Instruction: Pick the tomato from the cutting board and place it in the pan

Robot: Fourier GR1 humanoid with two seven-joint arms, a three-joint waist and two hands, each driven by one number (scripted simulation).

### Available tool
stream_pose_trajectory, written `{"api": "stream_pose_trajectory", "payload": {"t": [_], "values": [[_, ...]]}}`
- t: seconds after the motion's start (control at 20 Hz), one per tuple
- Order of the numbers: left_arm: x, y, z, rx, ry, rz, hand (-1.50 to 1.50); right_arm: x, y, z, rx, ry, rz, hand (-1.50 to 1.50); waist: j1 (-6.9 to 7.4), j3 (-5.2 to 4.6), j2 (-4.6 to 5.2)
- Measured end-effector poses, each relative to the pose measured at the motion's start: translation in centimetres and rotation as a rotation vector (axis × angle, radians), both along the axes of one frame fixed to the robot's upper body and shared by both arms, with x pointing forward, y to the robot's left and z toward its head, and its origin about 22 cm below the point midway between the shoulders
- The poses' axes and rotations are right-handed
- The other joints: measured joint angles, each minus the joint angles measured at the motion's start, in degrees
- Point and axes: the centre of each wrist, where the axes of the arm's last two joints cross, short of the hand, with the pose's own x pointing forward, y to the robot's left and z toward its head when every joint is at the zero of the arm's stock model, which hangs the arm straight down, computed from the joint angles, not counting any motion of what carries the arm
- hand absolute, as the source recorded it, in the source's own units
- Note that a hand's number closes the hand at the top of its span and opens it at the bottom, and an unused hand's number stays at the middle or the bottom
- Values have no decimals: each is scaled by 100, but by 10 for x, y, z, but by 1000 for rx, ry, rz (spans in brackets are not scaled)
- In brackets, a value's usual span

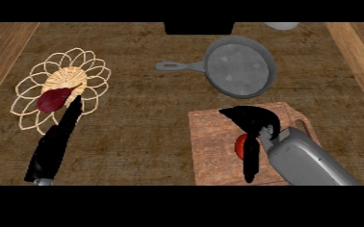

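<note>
In the head view I saw the right hand [250,119] down over the cutting board [213,144], its fingers spread open above the red tomato [241,146], which sat on the board, mostly hidden. The grey pan [240,67] lay beyond the board, and my left hand [55,139] rested straight-fingered beside a woven trivet [68,79] bearing a dark red item [53,100].

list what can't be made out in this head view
- Tomato: mostly hidden by the right robot hand over it on the cutting board.
- Dark box and pale object: cut off by the top edge.
- Woven mat under the dark red item: partly covered by the left robot hand.
</note>
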Motion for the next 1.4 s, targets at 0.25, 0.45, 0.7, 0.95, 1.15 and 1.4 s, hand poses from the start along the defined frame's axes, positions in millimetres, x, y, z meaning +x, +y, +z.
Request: {"api": "stream_pose_trajectory", "payload": {"t": [0.25,0.45,0.7,0.95,1.15,1.4], "values": [[1,1,0,1,-4,5,0,-2,-8,-6,-30,12,-3,-150,-7,0,-2],[5,-6,9,3,-3,6,0,-3,-10,-20,-59,27,-1,-150,-4,2,1],[4,-6,6,6,-4,8,0,-3,-4,-31,-70,30,-2,-150,0,2,3],[2,-8,6,4,-4,6,0,-4,-5,-49,-100,41,-8,-150,2,-1,-3],[5,-6,6,4,-1,5,0,-1,-7,-53,-74,8,-24,150,-2,-15,-23],[6,-1,9,1,-7,5,0,-7,-8,-58,-24,-3,-61,150,-11,-34,-47]]}}
